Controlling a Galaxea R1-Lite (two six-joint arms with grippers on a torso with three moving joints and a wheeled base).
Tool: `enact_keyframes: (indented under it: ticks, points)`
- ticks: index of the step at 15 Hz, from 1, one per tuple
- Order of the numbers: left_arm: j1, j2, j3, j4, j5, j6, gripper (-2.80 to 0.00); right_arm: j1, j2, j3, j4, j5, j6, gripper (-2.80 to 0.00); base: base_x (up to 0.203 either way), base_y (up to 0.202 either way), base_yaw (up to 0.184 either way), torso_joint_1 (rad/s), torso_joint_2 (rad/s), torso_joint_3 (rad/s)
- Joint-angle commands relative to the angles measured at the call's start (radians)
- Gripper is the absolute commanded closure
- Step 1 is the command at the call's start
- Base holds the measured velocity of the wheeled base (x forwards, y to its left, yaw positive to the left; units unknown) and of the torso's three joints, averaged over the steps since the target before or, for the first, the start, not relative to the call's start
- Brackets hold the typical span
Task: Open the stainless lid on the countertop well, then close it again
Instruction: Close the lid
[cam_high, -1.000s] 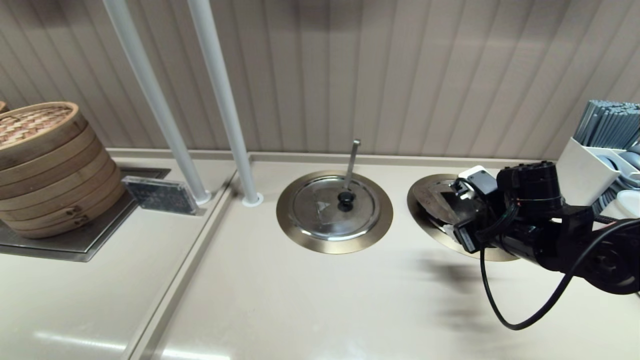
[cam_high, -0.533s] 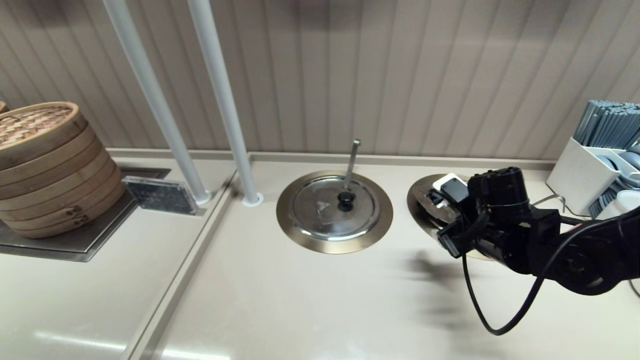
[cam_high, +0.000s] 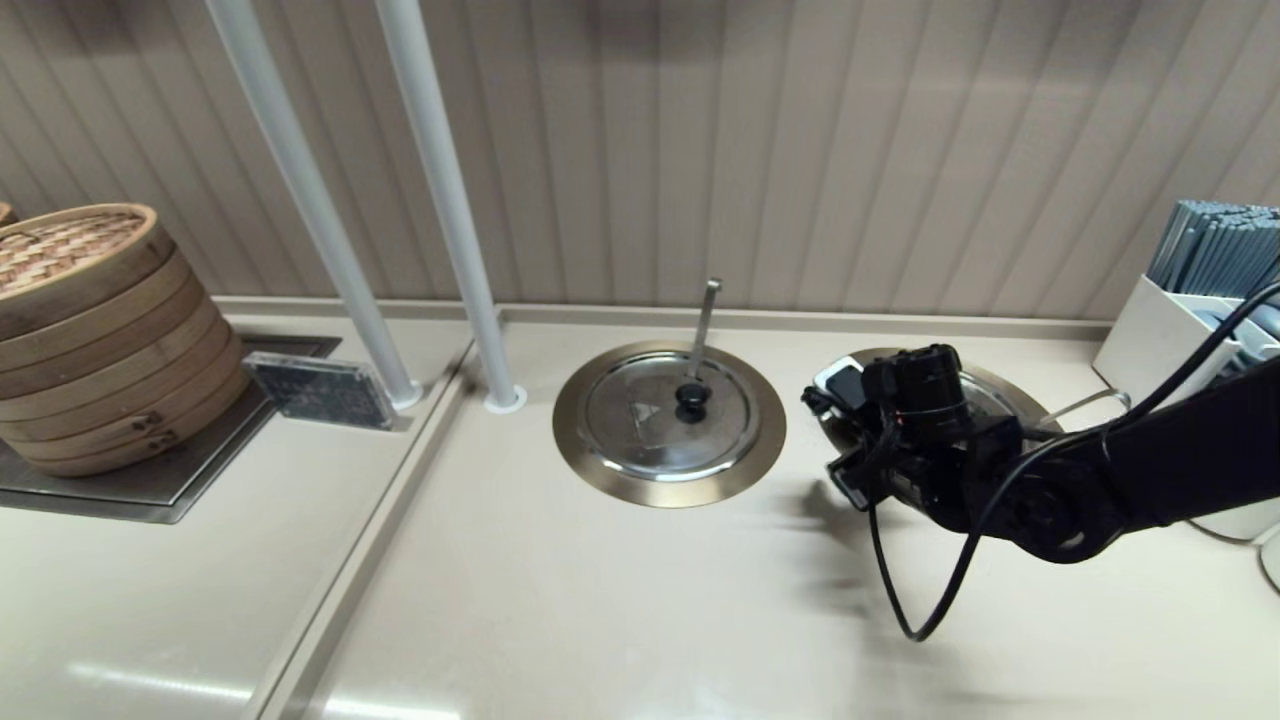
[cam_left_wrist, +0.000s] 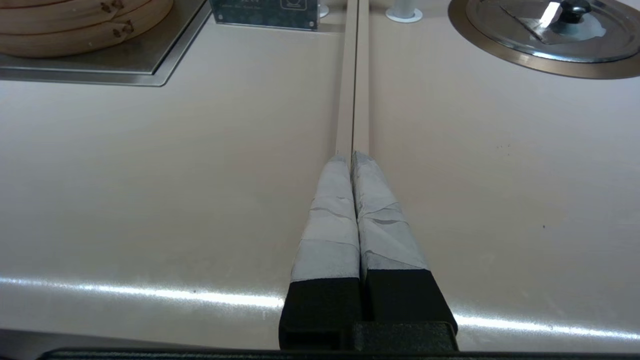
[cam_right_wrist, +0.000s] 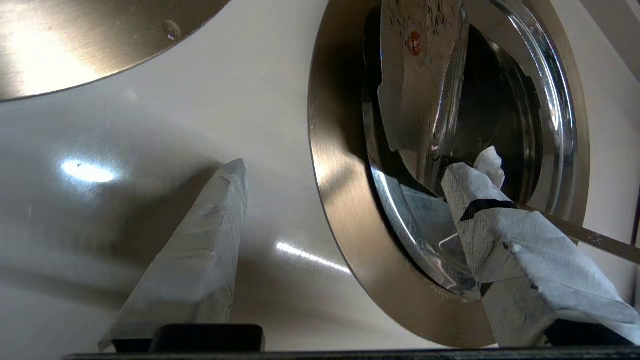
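The countertop well's bronze flange (cam_right_wrist: 335, 200) fills the right wrist view. The stainless lid (cam_right_wrist: 420, 100) stands tilted in it, spotted face showing, with the dark inside (cam_right_wrist: 500, 100) open behind. My right gripper (cam_right_wrist: 365, 160) is open wide: one taped finger (cam_right_wrist: 495, 225) lies against the lid's lower rim, the other (cam_right_wrist: 210, 240) is over bare counter. The slanting ladle handle (cam_right_wrist: 595, 237) pokes out beside it. In the head view my right arm (cam_high: 1000, 480) covers most of this well (cam_high: 1000, 392); the lid's knob is hidden. My left gripper (cam_left_wrist: 352, 156) is shut and parked over the counter seam.
The twin lid (cam_high: 665, 415) with its upright ladle handle (cam_high: 705, 320) lies closed just left of my right wrist. Two white poles (cam_high: 450, 200) rise to the left of it. Bamboo steamers (cam_high: 90, 330) stand far left, and a white utensil caddy (cam_high: 1180, 330) far right.
My right arm has swung left and lower across the well with the slanting ladle handle, and its wrist now covers the tilted lid that showed in the head view before. The left arm is still.
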Motion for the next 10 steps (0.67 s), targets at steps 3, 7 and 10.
enact_keyframes:
  ticks: [3,7,10]
  points:
    - [0.0,0.0,-0.001,-0.001,0.0,0.0,0.0,-0.038,0.099,-0.136,-0.003,-0.025,-0.015,-2.8,0.0,0.0,0.0,0.0,0.0,0.0]
    - [0.0,0.0,0.001,0.001,0.0,0.0,0.0,-0.074,0.116,-0.161,-0.004,-0.027,-0.019,-2.8,0.0,0.0,0.0,0.0,0.0,0.0]
    - [0.0,0.0,-0.001,0.001,0.0,0.0,0.0,-0.104,0.11,-0.164,-0.005,-0.027,-0.023,-2.8,0.0,0.0,0.0,0.0,0.0,0.0]
